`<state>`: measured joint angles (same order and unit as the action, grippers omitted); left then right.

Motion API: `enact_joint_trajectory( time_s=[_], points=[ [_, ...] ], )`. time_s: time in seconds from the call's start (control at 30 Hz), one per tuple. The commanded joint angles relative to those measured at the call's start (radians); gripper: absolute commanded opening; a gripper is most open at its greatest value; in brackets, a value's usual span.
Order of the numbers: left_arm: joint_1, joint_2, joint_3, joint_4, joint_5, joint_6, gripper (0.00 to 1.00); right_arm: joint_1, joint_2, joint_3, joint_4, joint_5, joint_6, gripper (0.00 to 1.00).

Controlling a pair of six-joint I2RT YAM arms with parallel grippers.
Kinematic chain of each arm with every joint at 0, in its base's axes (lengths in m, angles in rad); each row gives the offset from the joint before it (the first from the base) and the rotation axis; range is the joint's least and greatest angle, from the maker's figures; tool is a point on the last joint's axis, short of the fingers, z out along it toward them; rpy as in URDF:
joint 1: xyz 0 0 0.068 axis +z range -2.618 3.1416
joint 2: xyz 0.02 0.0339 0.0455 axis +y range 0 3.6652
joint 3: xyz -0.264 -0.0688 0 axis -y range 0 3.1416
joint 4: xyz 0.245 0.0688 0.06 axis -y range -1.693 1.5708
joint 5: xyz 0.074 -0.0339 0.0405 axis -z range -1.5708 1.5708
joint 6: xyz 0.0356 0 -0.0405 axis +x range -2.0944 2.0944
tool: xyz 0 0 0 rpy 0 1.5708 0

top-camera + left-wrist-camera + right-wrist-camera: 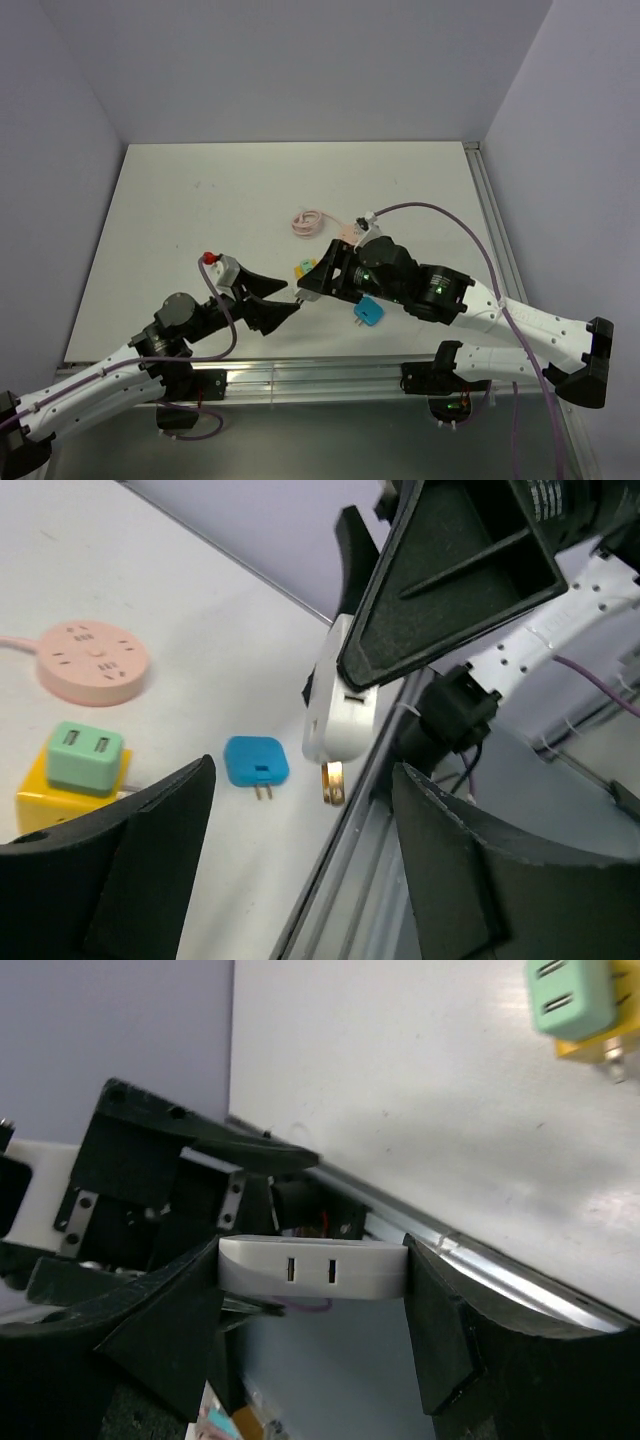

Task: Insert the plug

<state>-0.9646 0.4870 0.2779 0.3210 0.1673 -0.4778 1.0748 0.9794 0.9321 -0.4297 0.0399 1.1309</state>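
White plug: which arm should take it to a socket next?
Right. The right gripper is shut on the white plug, with a prong showing below its fingers. The left gripper stands open and empty beside it.

White plug (338, 715) aloft, slightly tilted, brass prongs downward

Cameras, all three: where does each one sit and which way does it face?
Top external: above and behind the bases, looking down at the white table; left arm and right arm show.
Left wrist: on the left arm, facing past its open left gripper at the white plug.
Right wrist: on the right arm, looking along the right gripper, shut on that plug.
Shared: both wrist views show the white plug and green-yellow cube adapter.
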Motion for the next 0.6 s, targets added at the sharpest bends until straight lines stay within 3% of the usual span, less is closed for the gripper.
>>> enact_joint_trajectory(
  time_s=[0.0,0.03,0.17,0.27,0.43,0.57],
  points=[
    [-0.003,-0.054,0.029,-0.110,-0.162,-0.076,0.78,-0.038,-0.004,0.062,-0.049,0.121,-0.046,0.00],
    [-0.003,-0.077,0.046,-0.166,-0.246,-0.090,0.78,-0.047,0.010,0.063,-0.056,0.141,-0.054,0.00],
    [-0.003,-0.139,0.066,-0.258,-0.356,-0.177,0.76,-0.094,0.045,0.079,-0.056,0.254,-0.120,0.00],
    [-0.003,-0.186,0.067,-0.295,-0.411,-0.228,0.74,-0.121,0.088,0.106,-0.093,0.467,-0.175,0.00],
    [-0.003,-0.244,0.035,-0.275,-0.423,-0.260,0.70,-0.171,0.223,0.151,-0.072,0.740,-0.278,0.00],
    [-0.003,-0.260,0.018,-0.252,-0.411,-0.283,0.69,-0.235,0.355,0.194,0.055,0.781,-0.370,0.00]
  ],
)
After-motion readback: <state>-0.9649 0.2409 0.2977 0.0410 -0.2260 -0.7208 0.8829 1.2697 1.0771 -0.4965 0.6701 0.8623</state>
